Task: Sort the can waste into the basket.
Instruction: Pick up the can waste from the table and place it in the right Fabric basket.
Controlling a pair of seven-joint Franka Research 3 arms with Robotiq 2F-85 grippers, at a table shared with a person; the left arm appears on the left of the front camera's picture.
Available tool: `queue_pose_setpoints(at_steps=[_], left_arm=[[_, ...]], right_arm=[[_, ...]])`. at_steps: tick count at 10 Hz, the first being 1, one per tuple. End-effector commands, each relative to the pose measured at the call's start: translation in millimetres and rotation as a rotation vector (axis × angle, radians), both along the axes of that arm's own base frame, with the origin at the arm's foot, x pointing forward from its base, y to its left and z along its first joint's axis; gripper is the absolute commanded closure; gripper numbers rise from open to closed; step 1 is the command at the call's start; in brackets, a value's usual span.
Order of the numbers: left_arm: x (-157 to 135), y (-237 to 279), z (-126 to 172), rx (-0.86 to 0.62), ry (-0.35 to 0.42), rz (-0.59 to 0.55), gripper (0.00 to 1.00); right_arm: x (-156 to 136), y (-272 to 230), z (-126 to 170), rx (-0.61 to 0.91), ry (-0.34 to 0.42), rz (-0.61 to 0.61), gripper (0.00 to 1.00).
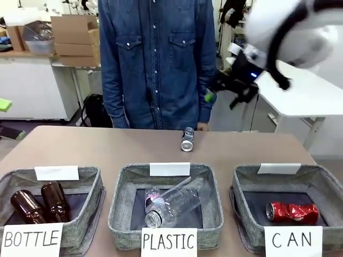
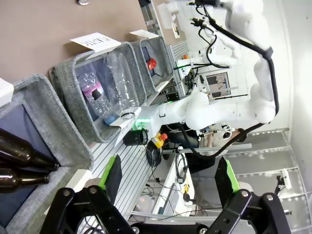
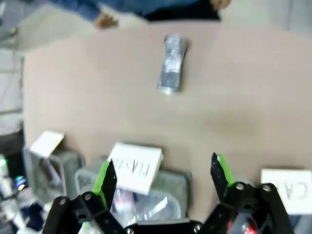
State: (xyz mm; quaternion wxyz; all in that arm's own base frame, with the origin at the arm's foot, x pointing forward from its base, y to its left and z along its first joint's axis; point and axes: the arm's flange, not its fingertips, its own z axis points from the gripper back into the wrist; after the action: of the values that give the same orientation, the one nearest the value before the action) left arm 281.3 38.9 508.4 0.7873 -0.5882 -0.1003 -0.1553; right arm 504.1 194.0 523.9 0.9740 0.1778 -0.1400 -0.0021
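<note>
Front view — red can (image 1: pixel 292 212) inside CAN basket (image 1: pixel 252 182); right wrist — blurred table can (image 3: pixel 172 63).

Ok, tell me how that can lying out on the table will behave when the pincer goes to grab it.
The can lies on its side on the bare table, so a nudge would probably roll it. It looks dented around its middle in the right wrist view, so it may roll unevenly and is likely empty and light. Its metal skin could be slippery and crush further under a firm squeeze.

White handwritten signs "BOTTLE" (image 1: pixel 32 241), "PLASTIC" (image 1: pixel 169 242) and "CAN" (image 1: pixel 292 240) on the three grey baskets' fronts
</note>
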Motion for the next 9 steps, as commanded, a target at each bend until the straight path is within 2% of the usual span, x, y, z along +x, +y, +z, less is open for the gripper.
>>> queue_pose_setpoints(at_steps=[1, 2, 3, 4, 5, 6, 7, 8, 9], left_arm=[[-2, 0, 2, -0.002, 0.006, -0.002, 0.00], [-2, 0, 2, -0.002, 0.006, -0.002, 0.00], [-2, 0, 2, -0.002, 0.006, -0.002, 0.00], [-2, 0, 2, -0.002, 0.006, -0.002, 0.00], [-2, 0, 2, -0.002, 0.006, -0.002, 0.00], [-2, 0, 2, -0.002, 0.006, -0.002, 0.00], [-2, 0, 2, -0.002, 0.006, -0.002, 0.00], [-2, 0, 2, -0.002, 0.006, -0.002, 0.00], [-2, 0, 2, -0.002, 0.006, -0.002, 0.00]], right_arm=[[52, 29, -5, -0.158, 0.007, -0.100, 0.00], [76, 47, -35, -0.221, 0.000, -0.119, 0.00], [86, 59, -60, -0.225, 0.011, -0.068, 0.00], [89, 70, -81, -0.217, 0.078, 0.011, 0.00], [74, 71, -87, -0.155, 0.214, 0.090, 0.00], [79, 53, -80, -0.209, 0.029, -0.034, 0.00], [79, 53, -80, -0.209, 0.029, -0.034, 0.00], [77, 73, -107, -0.195, 0.111, 0.022, 0.00], [89, 90, -124, -0.259, 0.114, -0.002, 0.00]])
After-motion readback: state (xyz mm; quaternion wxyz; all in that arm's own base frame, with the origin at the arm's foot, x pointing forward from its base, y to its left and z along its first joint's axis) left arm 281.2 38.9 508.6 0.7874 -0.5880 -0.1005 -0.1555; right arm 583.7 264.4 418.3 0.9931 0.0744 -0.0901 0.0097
